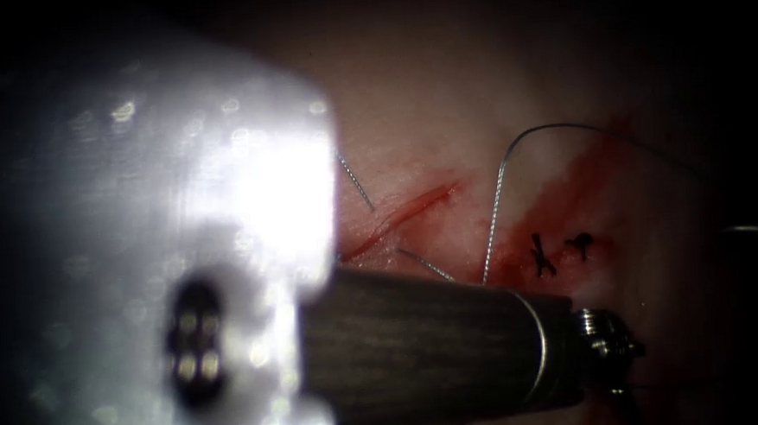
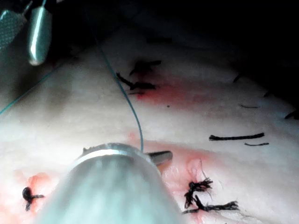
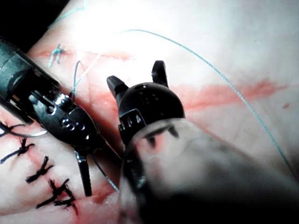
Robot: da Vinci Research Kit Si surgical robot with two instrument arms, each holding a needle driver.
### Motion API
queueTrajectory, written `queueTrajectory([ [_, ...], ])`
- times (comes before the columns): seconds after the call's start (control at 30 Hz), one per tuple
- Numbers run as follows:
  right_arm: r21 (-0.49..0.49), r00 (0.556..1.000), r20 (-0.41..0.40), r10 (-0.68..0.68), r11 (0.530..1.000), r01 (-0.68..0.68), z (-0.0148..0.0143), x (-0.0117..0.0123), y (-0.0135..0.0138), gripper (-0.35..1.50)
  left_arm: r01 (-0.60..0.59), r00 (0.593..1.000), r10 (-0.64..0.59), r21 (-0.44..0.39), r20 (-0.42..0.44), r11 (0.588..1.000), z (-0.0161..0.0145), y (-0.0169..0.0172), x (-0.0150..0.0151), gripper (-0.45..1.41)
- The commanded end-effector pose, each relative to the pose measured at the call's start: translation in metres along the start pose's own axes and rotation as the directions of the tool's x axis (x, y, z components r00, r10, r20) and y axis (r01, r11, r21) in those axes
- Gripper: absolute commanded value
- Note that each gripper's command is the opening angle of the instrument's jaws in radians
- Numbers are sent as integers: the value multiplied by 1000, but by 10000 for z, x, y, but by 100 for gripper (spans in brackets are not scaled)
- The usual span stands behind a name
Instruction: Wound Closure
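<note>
- left tool [image 3: 85, 181] jaws open, not gripping thread, tip beside black stitches [image 3: 51, 193], right of open cut [image 1: 405, 211]
- right tool [image 3: 138, 79] jaws wide, empty, over tissue [image 1: 443, 105]
- needle: cannot tell where
- best to keep thread pull gentle, clear of stitches

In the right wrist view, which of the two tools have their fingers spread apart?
The right arm's tool, on the nearer shaft: its fingers stand apart, holding nothing. The left arm's tool, beside the dark stitches, shows them apart too.
</note>
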Motion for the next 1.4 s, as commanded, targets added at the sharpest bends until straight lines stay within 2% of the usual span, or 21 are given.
queueTrajectory([
  [0.03, 2, 1000, -1, 0, 1000, 0, 8, 0, -3, 138, -1, 1000, 1, -4, 5, 1000, 9, -2, -1, 59],
  [0.07, 2, 1000, -1, 0, 1000, 0, 8, 0, -3, 138, -2, 1000, 2, -11, 10, 1000, 12, -1, -3, 56],
  [0.1, 2, 1000, -1, 0, 1000, 0, 8, 0, -3, 138, -4, 1000, 4, -13, 12, 1000, 14, 0, -4, 44],
  [0.17, 2, 1000, -1, 0, 1000, 0, 8, 0, -3, 138, -6, 1000, 6, -26, 18, 1000, 17, 1, -5, -5],
  [0.2, 1, 1000, -1, 0, 1000, 0, 8, 0, -3, 138, -6, 1000, 7, -26, 19, 1000, 17, 1, -5, -35],
  [0.23, 1, 1000, -1, 0, 1000, 0, 8, 0, -3, 138, -12, 1000, 13, -27, 19, 1000, 17, 2, -4, -45],
  [0.43, 1, 1000, -1, 6, 1000, -6, 8, 0, -3, 136, 92, 996, -91, -67, 18, 993, 2, 0, 5, -45],
  [0.67, 1, 1000, -1, 11, 1000, -11, 9, -1, -4, 136, 158, 986, -156, 39, -55, 987, -28, -18, 15, -45],
  [0.77, 1, 1000, -1, 11, 1000, -11, 9, -1, -4, 136, 197, 977, -187, 100, -105, 975, -57, -34, 19, -45],
  [0.87, 1, 1000, -1, 11, 1000, -11, 8, -1, -5, 136, 225, 969, -210, 117, -126, 967, -74, -41, 16, -45],
  [1.03, 1, 1000, -1, 11, 1000, -11, 8, 0, -5, 136, 264, 959, -243, 143, -148, 954, -84, -45, 9, -45],
  [1.13, 1, 1000, -1, 12, 1000, -12, 8, 0, -5, 136, 276, 952, -252, 129, -175, 952, -93, -42, 8, -45],
  [1.23, 1, 1000, -1, 13, 1000, -13, 7, 1, -6, 136, 300, 934, -273, 92, -231, 949, -115, -42, 9, -45],
  [1.37, 1, 1000, -2, 17, 1000, -17, 5, 4, -10, 136, 356, 905, -313, 111, -289, 928, -143, -45, 5, -45],
  [1.4, 2, 1000, -9, 21, 1000, -21, 4, 7, -13, 136, 384, 885, -329, 117, -330, 916, -155, -48, -2, -45],
])
